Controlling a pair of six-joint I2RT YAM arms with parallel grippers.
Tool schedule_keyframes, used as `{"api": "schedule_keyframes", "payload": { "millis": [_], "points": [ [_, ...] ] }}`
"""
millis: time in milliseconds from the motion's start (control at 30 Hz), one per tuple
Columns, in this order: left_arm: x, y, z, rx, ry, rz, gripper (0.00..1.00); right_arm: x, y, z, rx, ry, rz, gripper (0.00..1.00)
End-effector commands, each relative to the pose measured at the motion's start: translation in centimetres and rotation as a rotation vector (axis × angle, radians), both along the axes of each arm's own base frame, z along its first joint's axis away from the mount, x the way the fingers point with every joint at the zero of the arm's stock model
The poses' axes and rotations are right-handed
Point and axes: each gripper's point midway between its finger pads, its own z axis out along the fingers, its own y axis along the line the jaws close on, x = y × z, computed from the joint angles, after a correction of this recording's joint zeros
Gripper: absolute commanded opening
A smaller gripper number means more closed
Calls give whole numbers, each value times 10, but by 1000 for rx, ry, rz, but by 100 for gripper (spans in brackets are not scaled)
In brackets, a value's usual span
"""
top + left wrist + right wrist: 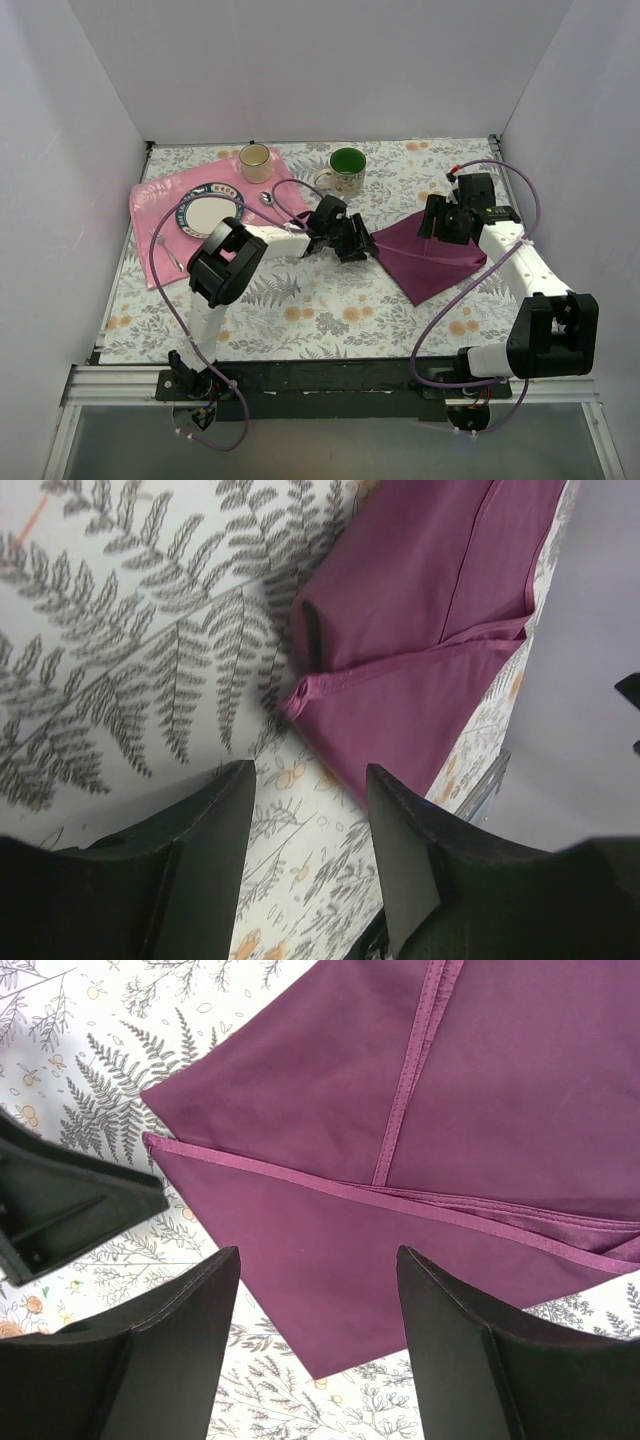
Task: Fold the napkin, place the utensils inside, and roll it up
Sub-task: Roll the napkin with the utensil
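Observation:
The dark purple napkin point(425, 258) lies folded on the floral tablecloth at centre right, its hems showing in the right wrist view point(450, 1110). My left gripper point(357, 246) is open and empty just left of the napkin's left corner point(420, 630); the corner lies just beyond its fingertips. My right gripper point(440, 222) is open and empty above the napkin's far edge point(318, 1270). The spoon point(267, 198) lies beside the plate. The fork point(170, 252) lies on the pink mat at the left.
A pink mat point(150, 205) at the back left carries a blue-rimmed plate point(210, 212). A cream mug point(255, 161) and a green-lined mug point(346, 170) stand at the back. White walls enclose the table. The left gripper's finger point(70, 1205) shows in the right wrist view.

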Motion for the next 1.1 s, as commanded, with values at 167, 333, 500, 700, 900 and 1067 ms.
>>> {"api": "schedule_keyframes", "payload": {
  "millis": [167, 333, 500, 700, 900, 1067],
  "points": [
    [24, -13, 1, -3, -42, 32, 37, 9, 9, 10, 38, -46, 47, 70],
    [32, -19, 9, -1, -82, 16, 22, 8, 10, 9, 41, -44, 56, 70],
    [33, -30, 21, -20, -106, -13, 7, 6, 9, 7, 34, -40, 55, 70],
    [32, -44, 43, -44, -154, -42, 5, 8, 9, 5, 31, -40, 56, 70],
    [38, -49, 32, -26, -142, -46, 6, 7, 12, 3, 42, -28, 77, 70],
    [40, -45, 27, 1, -141, -38, 7, 4, 17, -2, 52, -9, 112, 72]
  ]
}}
